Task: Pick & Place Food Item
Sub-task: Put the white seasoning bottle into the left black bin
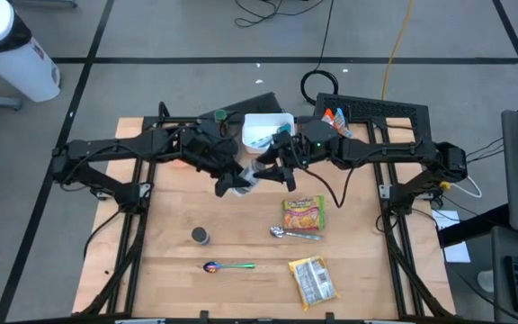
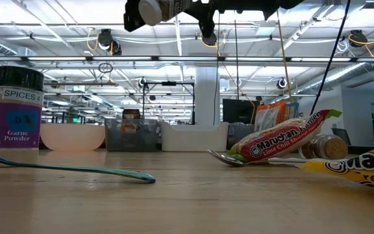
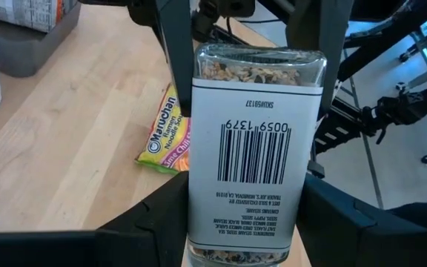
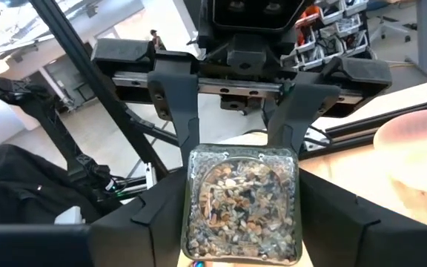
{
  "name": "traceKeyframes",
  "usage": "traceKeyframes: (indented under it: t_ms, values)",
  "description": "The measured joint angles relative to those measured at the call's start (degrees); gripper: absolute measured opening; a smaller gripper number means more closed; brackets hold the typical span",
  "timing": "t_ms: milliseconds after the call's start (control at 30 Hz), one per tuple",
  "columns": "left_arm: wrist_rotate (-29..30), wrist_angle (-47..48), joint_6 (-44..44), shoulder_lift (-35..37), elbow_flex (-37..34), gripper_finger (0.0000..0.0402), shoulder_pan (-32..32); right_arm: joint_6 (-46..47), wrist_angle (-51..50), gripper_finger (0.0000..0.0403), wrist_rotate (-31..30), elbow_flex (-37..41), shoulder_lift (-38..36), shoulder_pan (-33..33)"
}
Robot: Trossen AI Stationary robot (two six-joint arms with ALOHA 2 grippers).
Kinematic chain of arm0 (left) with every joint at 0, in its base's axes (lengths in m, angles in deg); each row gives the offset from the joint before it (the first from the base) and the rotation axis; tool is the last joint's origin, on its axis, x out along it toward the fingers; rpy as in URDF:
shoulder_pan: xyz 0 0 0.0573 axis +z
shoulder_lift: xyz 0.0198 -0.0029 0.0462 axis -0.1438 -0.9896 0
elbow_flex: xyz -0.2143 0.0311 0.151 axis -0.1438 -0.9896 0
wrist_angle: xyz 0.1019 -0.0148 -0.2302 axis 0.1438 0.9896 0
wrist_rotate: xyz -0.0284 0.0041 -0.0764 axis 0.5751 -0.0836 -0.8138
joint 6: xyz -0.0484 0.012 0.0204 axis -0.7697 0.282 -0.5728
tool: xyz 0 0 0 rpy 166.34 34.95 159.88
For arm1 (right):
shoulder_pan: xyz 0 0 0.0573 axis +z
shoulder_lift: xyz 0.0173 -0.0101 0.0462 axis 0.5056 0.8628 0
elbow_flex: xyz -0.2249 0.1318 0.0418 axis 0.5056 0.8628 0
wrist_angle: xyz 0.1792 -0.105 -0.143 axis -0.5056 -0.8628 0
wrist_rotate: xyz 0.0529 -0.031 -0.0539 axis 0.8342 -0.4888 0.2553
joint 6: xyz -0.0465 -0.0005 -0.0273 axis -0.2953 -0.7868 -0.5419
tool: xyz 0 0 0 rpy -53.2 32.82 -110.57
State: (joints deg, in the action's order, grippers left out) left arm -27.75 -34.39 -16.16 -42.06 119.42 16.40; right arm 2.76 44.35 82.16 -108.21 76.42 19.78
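Note:
A square glass seasoning jar (image 3: 247, 141) with a white barcode label is held in the air above the table's far middle (image 1: 241, 177). Both grippers are on it from opposite ends. My left gripper (image 3: 243, 226) is shut on the end nearest its camera. My right gripper (image 4: 243, 222) is shut on the jar's glass base end, through which the seasoning shows (image 4: 243, 196). In the low view the jar (image 2: 158, 10) hangs at the picture's top, white cap toward the camera. My left gripper pinches the jar's two narrow sides (image 3: 197, 222) between its fingers, at the end away from the glass base. The fingers lie along the jar, slanting down from the table's left. The jar is lifted clear of the table. My right gripper has its two fingers against opposite sides of the jar at the base end (image 4: 193, 211). It comes in about level from the table's right, facing the left gripper. The jar hangs between the two grippers, clear of the table.
Below lie a ramen pack (image 1: 303, 214), a second pack (image 1: 313, 281), a metal spoon (image 1: 293, 234), a coloured spoon (image 1: 229, 266) and a small garlic powder jar (image 1: 200, 236). A white bin (image 1: 266, 130) stands at the far edge.

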Motion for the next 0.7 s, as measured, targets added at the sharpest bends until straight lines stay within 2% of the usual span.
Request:
traceKeyframes:
  t_ms: [100,500,700]
  values:
    - [0.3,0.1,0.1,0.0,0.0,0.0207,0.0,0.0,-0.2,0.019,0.4,0.0,0.0,0.0]
    - [0.2,-0.2,-1.1,0.0,0.0,0.0209,0.1,0.2,-0.1,0.019,0.8,0.0,0.0,0.0]
    - [0.7,-1.1,-3.4,0.1,0.0,0.0305,0.2,-0.5,0.3,0.019,1.4,0.1,0.0,0.1]
